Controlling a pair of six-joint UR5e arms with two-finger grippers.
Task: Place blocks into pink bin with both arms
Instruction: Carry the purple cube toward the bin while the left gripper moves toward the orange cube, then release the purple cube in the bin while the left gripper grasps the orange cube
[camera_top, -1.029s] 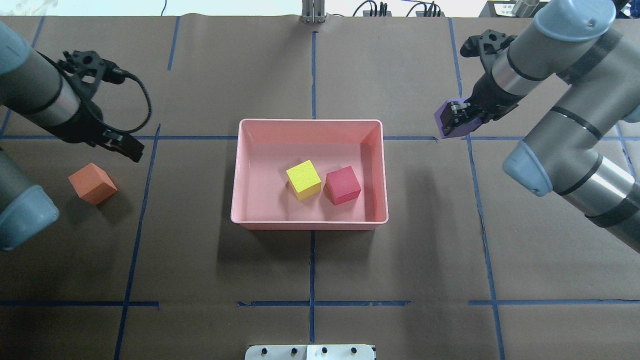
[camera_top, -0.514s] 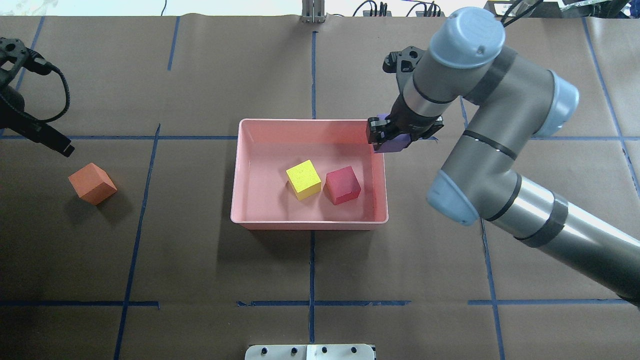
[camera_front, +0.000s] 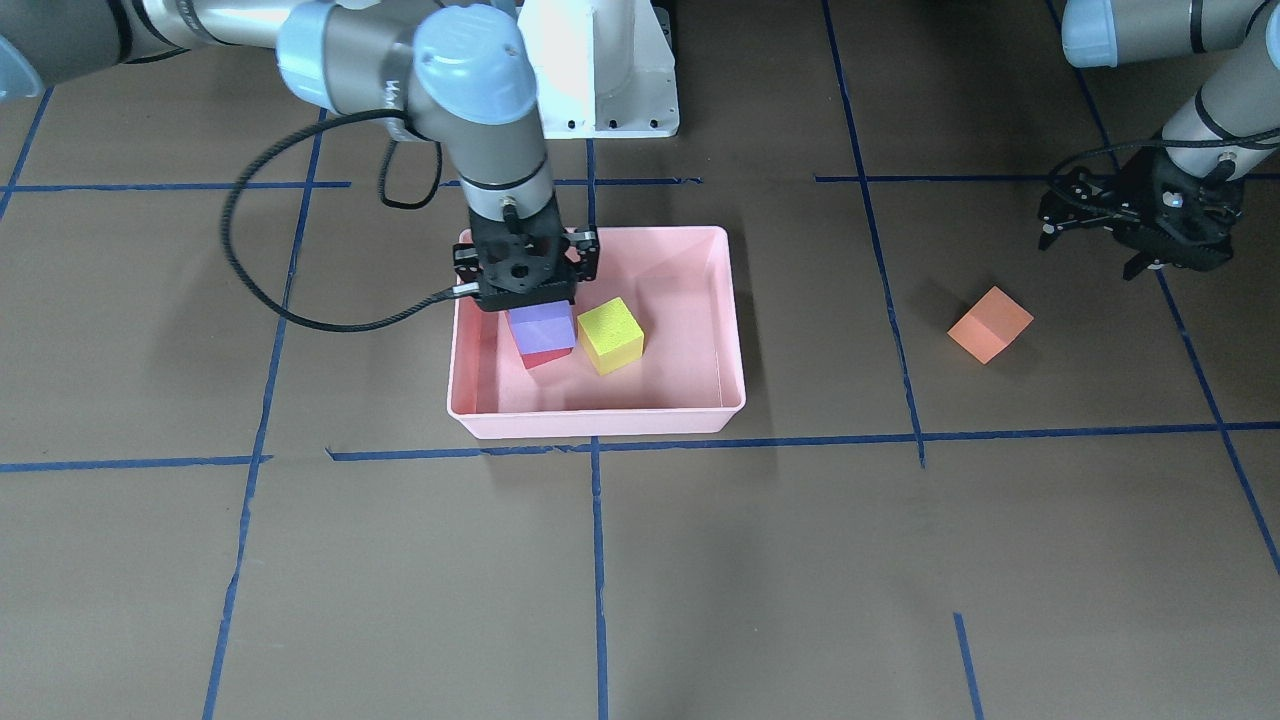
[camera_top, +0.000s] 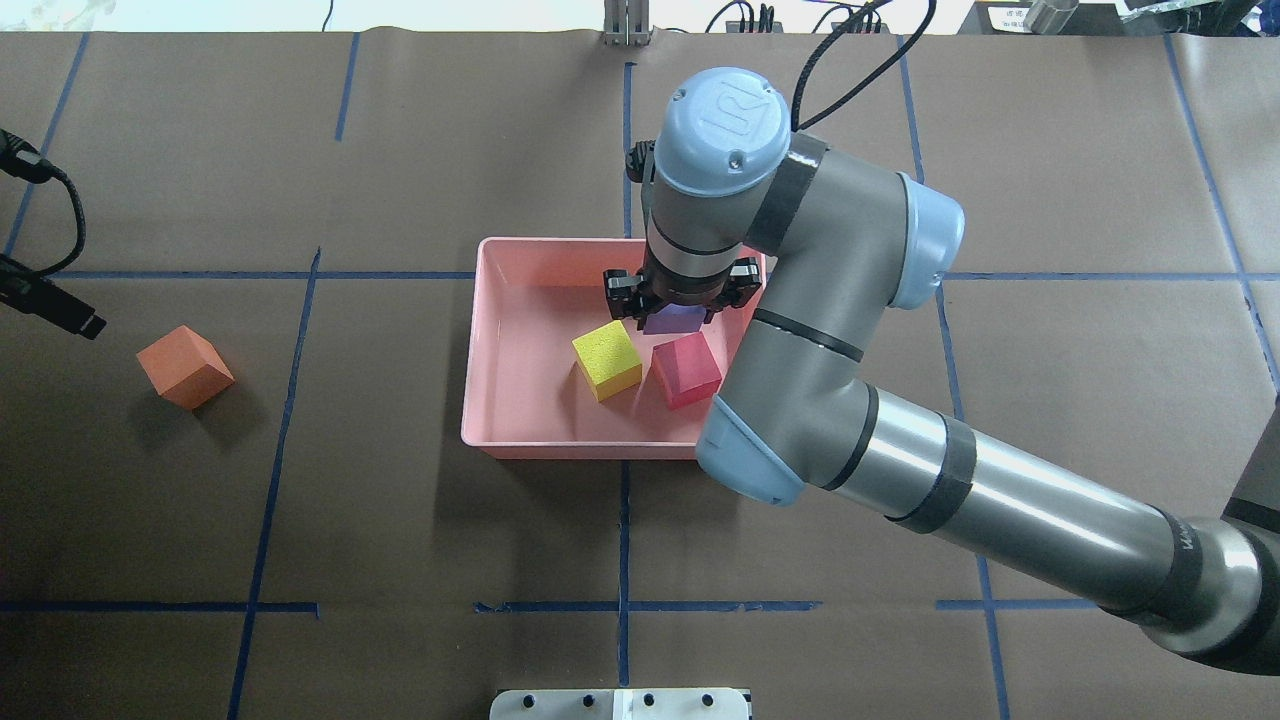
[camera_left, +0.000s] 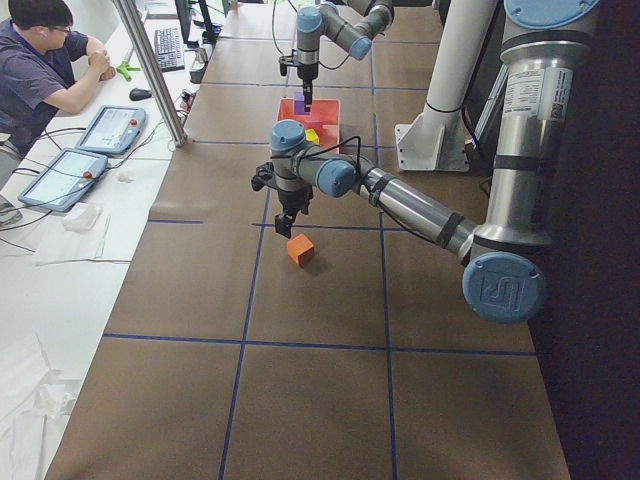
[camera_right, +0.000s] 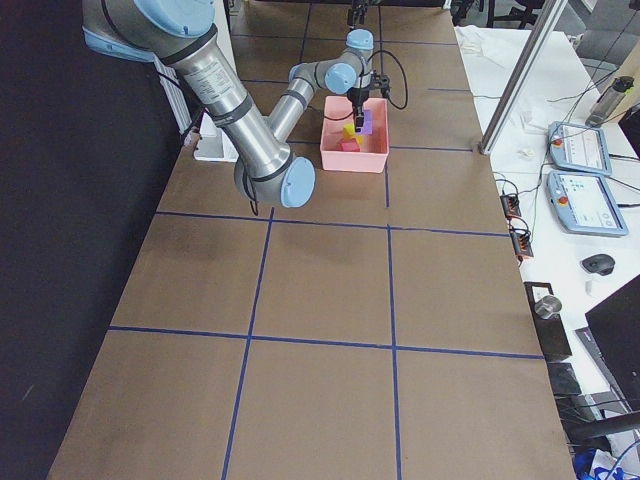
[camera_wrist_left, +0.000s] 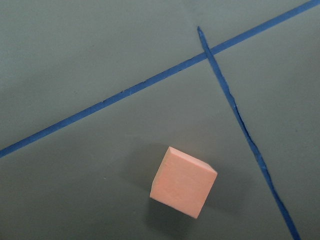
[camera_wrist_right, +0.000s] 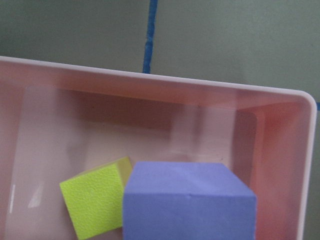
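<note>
The pink bin (camera_top: 490, 350) sits mid-table and holds the yellow-green block (camera_top: 607, 359) and the red block (camera_top: 686, 370). My right gripper (camera_top: 680, 303) is shut on the purple block (camera_top: 675, 320) and holds it inside the bin's outline, just above the red block. In the front view the purple block (camera_front: 542, 325) hides most of the red one (camera_front: 541, 358). The orange block (camera_top: 185, 367) lies on the table far to the bin's left. My left gripper (camera_front: 1105, 245) hovers open and empty beside the orange block (camera_front: 990, 324), which also shows in the left wrist view (camera_wrist_left: 183, 182).
Blue tape lines cross the brown table cover. The white pedestal base (camera_front: 600, 70) stands at the table's near edge. An operator (camera_left: 40, 70) sits at a side desk with tablets (camera_left: 70, 170) beyond the table's far edge.
My right arm swung left with the purple block, from outside the bin's right to over the bin's inside. My left arm drew back toward the view's left edge.
</note>
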